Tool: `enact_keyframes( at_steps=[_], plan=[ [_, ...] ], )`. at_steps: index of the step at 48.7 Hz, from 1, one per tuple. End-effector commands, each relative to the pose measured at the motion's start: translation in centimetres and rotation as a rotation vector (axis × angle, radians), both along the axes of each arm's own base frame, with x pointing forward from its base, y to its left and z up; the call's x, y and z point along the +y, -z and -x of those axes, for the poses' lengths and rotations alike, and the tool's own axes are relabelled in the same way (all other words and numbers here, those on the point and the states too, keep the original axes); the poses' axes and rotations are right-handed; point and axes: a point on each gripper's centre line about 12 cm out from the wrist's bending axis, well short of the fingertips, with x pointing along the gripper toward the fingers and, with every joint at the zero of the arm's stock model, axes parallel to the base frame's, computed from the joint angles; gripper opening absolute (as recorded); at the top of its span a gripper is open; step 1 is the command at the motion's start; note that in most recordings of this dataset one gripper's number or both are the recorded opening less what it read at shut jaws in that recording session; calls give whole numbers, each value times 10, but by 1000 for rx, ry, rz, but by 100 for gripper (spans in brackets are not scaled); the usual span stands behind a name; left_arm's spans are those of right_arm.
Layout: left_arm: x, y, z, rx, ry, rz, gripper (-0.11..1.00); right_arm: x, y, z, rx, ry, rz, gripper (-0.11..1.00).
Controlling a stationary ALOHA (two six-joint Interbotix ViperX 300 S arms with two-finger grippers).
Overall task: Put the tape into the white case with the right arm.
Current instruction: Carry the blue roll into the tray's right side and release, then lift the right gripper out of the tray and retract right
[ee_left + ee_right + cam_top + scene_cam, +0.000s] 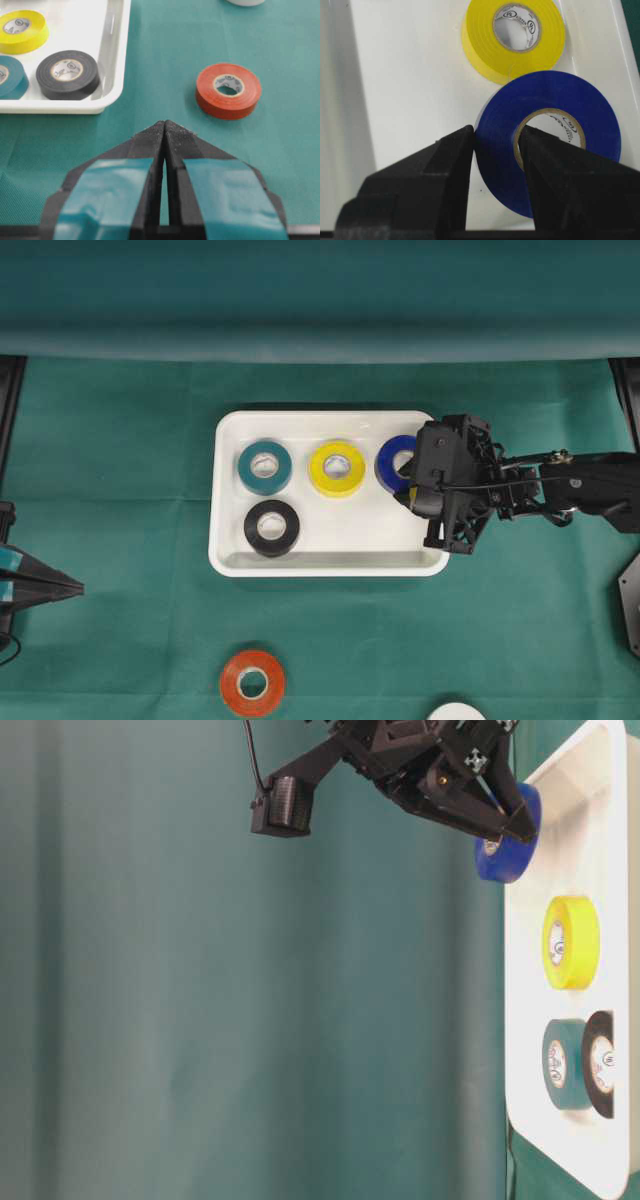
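My right gripper [408,480] [497,131] is shut on a blue tape roll [393,462] [545,145], one finger outside its wall and the other inside the core. The roll hangs a little above the far right corner of the white case [330,568] [410,90], as the table-level view shows [508,855]. A yellow roll [337,468], a teal roll [264,467] and a black roll [271,528] lie flat in the case. An orange tape roll [252,682] [228,90] lies on the cloth in front of the case. My left gripper [75,588] [165,122] is shut and empty at the left edge.
A white round object [456,711] [245,2] shows partly at the front edge of the table. Green cloth covers the table, with a folded ridge of it along the back. Black frame parts stand at the left and right edges.
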Motion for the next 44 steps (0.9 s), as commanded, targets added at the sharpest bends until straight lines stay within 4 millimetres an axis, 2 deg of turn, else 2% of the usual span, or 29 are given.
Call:
enact_keyframes(
  at_steps=[1, 5, 8, 11, 18, 33, 44],
  plan=[
    [0, -4, -1, -12, -2, 0, 0, -2, -8, -3, -23, -1, 9, 2],
    [0, -4, -1, -12, -2, 0, 0, -3, -8, -3, -23, 2, 10, 2],
    [0, -4, -1, -11, -2, 0, 0, -5, -8, -2, -24, 9, 9, 10],
    [0, -4, -1, -11, -2, 0, 0, -6, -9, -2, -25, 12, 10, 24],
    [0, -4, -1, -9, -2, 0, 0, -7, -8, -1, -23, 18, 8, 65],
    [0, -4, -1, -11, -2, 0, 0, -6, -5, 3, -14, 18, 5, 62],
    [0, -4, -1, -9, -2, 0, 0, 4, -5, 28, -9, 18, 3, 63]
  ],
)
